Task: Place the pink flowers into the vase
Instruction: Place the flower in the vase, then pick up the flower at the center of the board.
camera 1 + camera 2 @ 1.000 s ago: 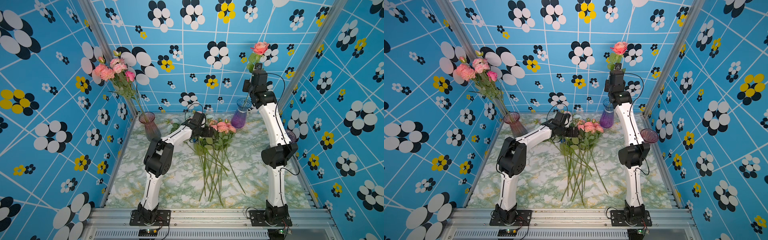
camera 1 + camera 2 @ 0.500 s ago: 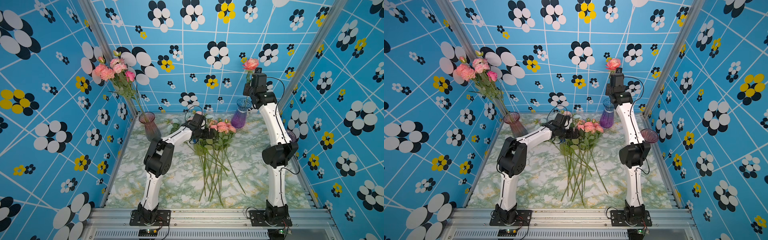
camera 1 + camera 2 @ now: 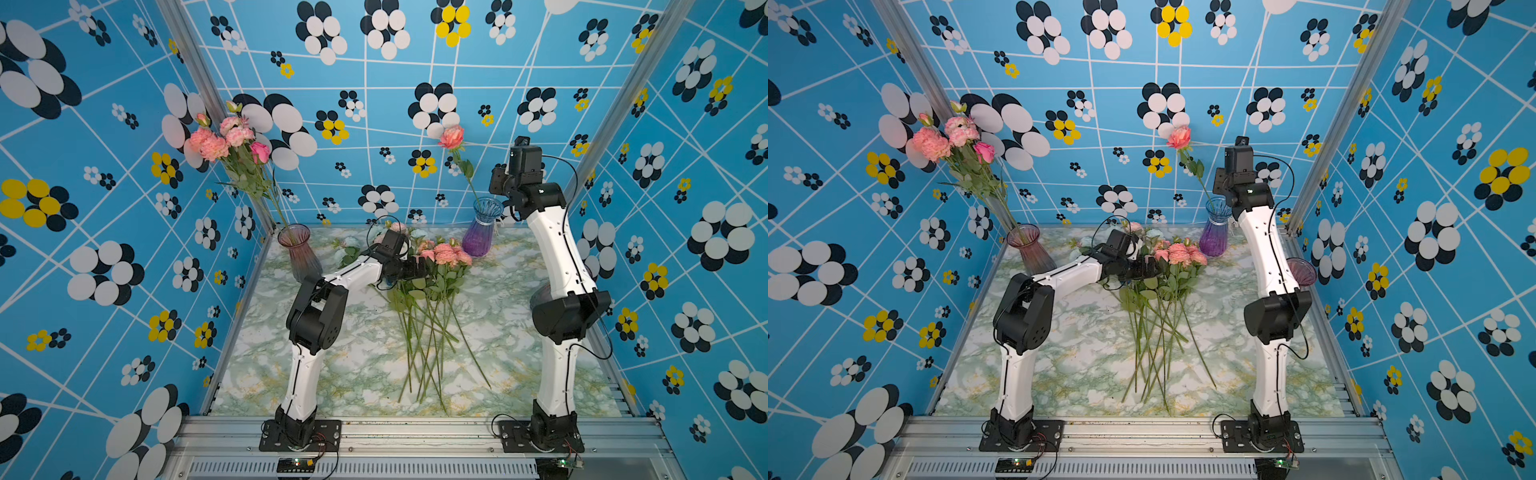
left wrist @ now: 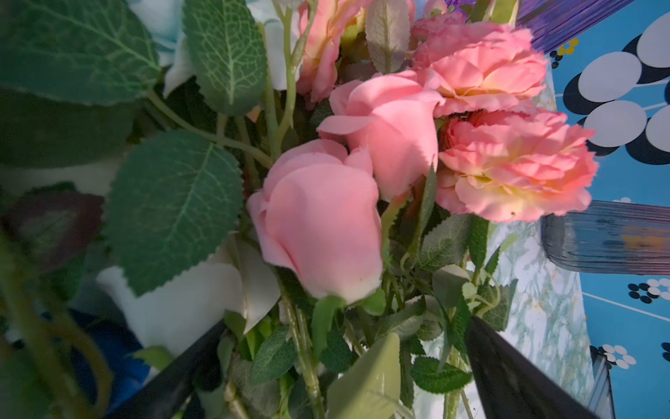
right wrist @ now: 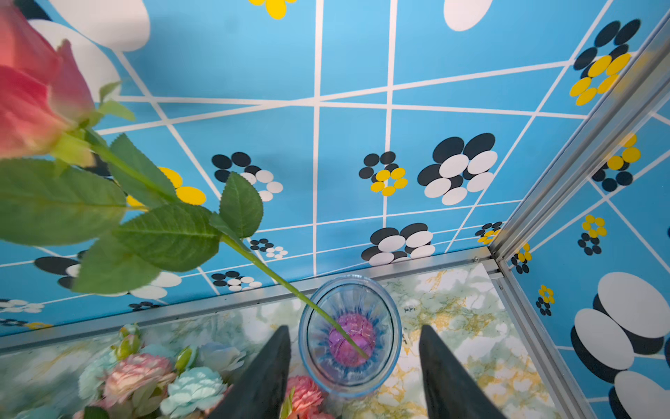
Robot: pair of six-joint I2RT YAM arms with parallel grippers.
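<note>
Part done: 1 coral rose point(image 3: 451, 136) stands in the purple vase point(image 3: 482, 237), its stem foot on the vase floor in the right wrist view. A bunch point(image 3: 226, 139) fills the pink vase point(image 3: 300, 254). Most pink flowers point(image 3: 444, 254) lie heaped on the tabletop point(image 3: 519, 332) (roughly 8 stems, hard to count).

1 second ago the right gripper point(image 5: 355, 327) clenched that rose high above the vase. Its fingers point(image 5: 266, 377) have since parted and let go. The left gripper point(image 4: 346, 323), barely moved, spreads wide around the heap's stems, grasping nothing yet.
</note>
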